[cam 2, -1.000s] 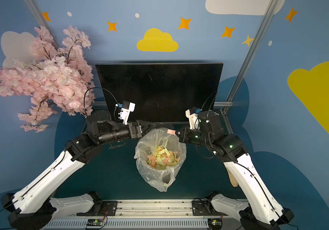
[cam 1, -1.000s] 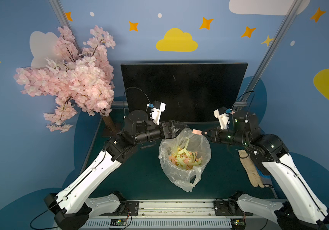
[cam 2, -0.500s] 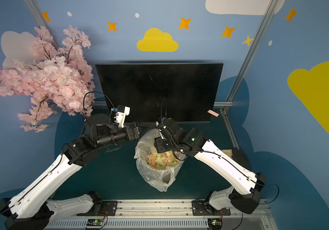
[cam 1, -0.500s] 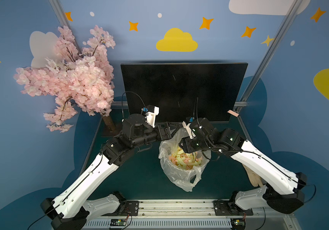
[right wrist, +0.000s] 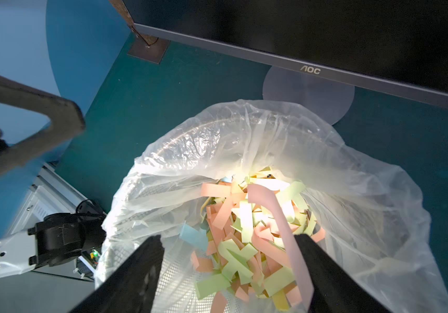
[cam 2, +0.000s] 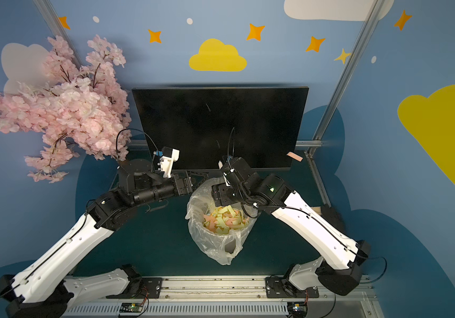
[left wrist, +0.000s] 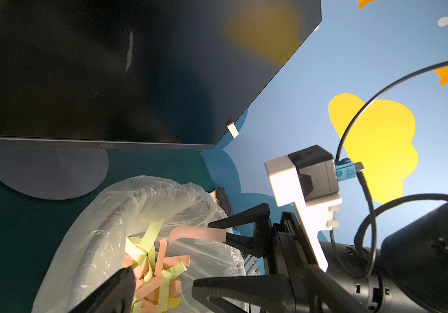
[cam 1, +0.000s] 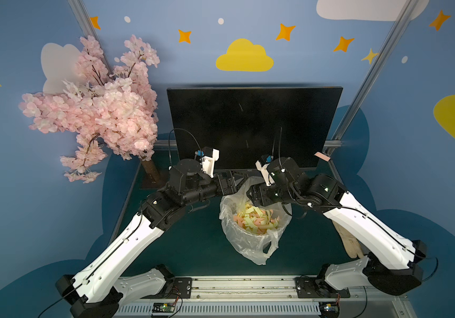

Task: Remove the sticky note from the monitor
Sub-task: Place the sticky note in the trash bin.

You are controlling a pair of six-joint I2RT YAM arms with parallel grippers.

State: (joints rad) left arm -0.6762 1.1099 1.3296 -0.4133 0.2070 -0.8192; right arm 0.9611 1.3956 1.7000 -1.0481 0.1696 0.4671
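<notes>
The black monitor [cam 1: 253,124] stands at the back, with a pink sticky note [cam 1: 322,157] jutting from its lower right corner, also in the left wrist view [left wrist: 232,129]. My right gripper [right wrist: 231,279] hangs open over the bag-lined bin [cam 1: 248,247]. A long pink strip [right wrist: 279,225] clings to one of its fingers and droops toward the paper strips below. My left gripper [cam 1: 237,179] is open and empty at the bin's far left rim, under the monitor's bottom edge.
A pink blossom tree [cam 1: 97,110] fills the back left, its trunk base beside the monitor. The round grey stand base [right wrist: 309,92] sits just behind the bin. A beige glove [cam 1: 350,242] lies under the right arm. Metal frame posts [cam 1: 358,90] rise at the back right.
My right gripper has swung from the bin's right side to above it and opened; the pink strip it pinched now hangs off one finger. The left arm barely shifted.
</notes>
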